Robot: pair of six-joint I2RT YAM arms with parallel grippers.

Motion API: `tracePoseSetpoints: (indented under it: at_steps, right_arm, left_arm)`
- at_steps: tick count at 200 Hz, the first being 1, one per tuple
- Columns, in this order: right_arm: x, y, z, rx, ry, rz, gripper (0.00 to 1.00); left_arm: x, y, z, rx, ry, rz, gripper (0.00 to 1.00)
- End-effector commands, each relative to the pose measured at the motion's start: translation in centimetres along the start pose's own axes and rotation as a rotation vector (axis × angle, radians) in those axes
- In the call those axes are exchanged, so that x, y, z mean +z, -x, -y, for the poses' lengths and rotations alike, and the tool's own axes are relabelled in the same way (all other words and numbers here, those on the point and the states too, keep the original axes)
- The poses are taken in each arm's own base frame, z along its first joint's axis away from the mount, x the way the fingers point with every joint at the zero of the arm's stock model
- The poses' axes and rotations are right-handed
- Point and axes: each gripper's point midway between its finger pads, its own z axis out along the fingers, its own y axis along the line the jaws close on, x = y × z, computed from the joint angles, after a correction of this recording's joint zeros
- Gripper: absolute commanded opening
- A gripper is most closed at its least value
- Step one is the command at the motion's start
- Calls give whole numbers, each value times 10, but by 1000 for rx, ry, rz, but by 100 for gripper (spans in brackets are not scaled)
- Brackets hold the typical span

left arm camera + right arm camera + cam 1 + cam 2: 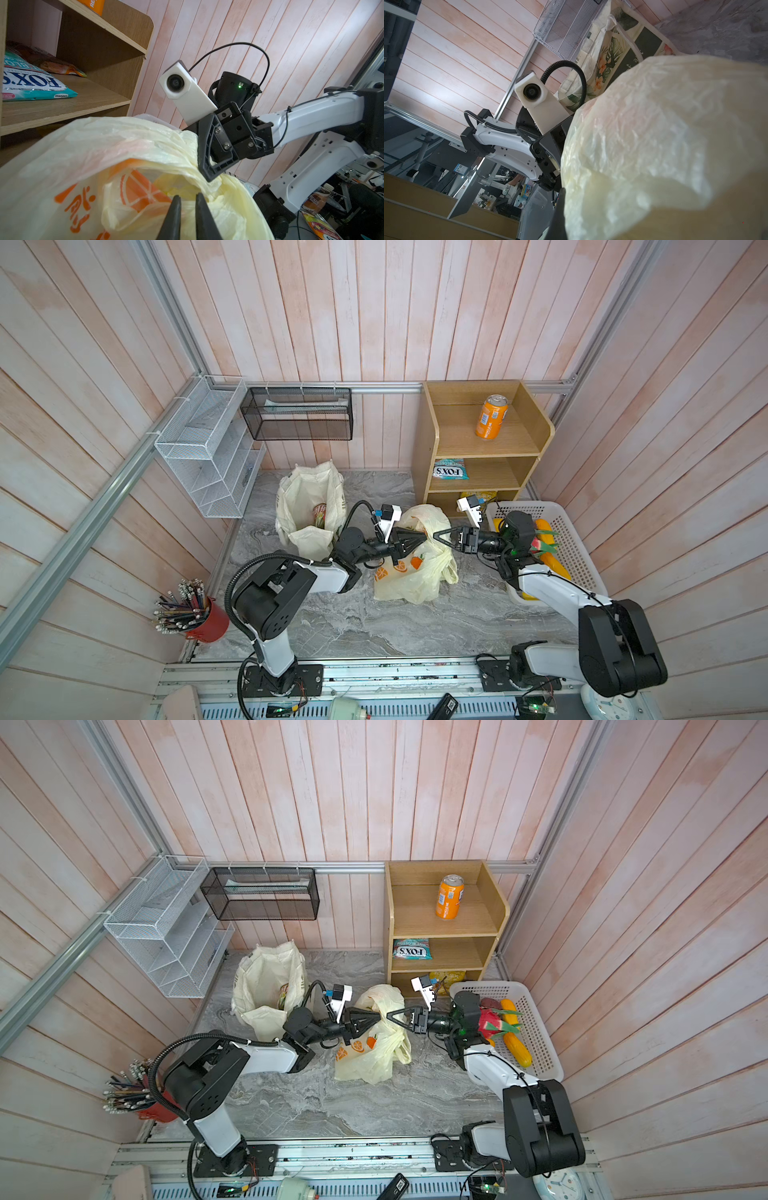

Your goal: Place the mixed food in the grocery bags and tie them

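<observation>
Plastic bag point(409, 580) was pinched on top by the right gripper point(435, 536), likely for tying, while the left gripper point(188, 197) stood slightly spread.

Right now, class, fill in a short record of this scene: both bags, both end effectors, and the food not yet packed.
plastic carrier bag: mid-table, orange-fruit print
canvas tote: upright, open, left of it
left end effector: slightly open, over the carrier
right end effector: shut on the carrier's bunched top
unpacked: orange can, Fox's packet on wooden shelf; toy fruit in white basket
</observation>
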Motion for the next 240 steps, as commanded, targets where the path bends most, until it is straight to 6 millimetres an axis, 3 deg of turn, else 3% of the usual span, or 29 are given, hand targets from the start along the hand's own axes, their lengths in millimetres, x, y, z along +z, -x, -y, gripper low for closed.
tracePoseSetpoints:
  at_steps: [1, 58, 128, 162, 215, 240]
  right_arm:
    - [8, 1, -4, -37, 27, -30, 0]
    - [20, -8, 7, -19, 42, -68, 0]
    - [28, -10, -7, -103, 146, -135, 0]
    - [24, -10, -19, -170, 178, -144, 0]
    - [21, -6, -33, -228, 198, -141, 0]
    - [20, -5, -40, -244, 209, -142, 0]
  left_arm:
    - [7, 21, 5, 68, 1, 33, 17]
    - [22, 34, 7, 97, -28, 32, 21]
    - [34, 21, 7, 60, -28, -20, 21]
    - [31, 23, 12, 59, -28, -31, 22]
    - [14, 55, 43, 63, -101, 14, 34]
    - [2, 64, 44, 57, -72, 42, 36]
